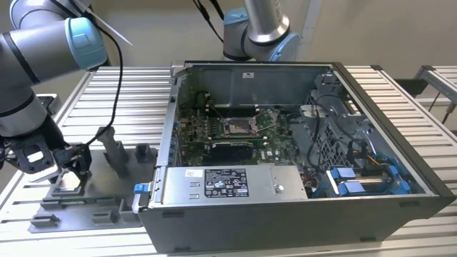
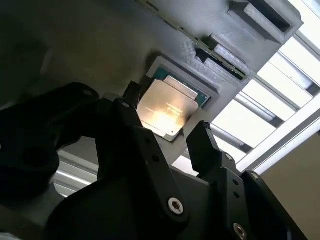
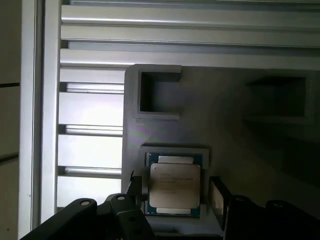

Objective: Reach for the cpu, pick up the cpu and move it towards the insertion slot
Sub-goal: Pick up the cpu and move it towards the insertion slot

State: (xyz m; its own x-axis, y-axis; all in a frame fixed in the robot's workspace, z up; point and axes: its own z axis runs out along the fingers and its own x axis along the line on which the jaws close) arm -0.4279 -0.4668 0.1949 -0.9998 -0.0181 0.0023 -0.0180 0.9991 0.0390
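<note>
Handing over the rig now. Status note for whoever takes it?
The gripper is open, down at the grey fixture tray, fingers either side of the cpu, not closed on it.
The cpu lies flat in the tray's square recess.
The insertion slot is on the board inside the open computer case.
Done: reach. Not done: grasp, lift, move to the slot.

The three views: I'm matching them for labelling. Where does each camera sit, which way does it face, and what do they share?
Exterior view: off the arm, raised, looking down on the open computer case and grey fixture tray; the arm and gripper show at the exterior view's left.
First wrist view: at the wrist, facing straight down past the fingers onto the cpu.
Second wrist view: at the wrist, looking obliquely between the fingers at the cpu.
Shared: both wrist views show the open gripper flanking the cpu.
</note>
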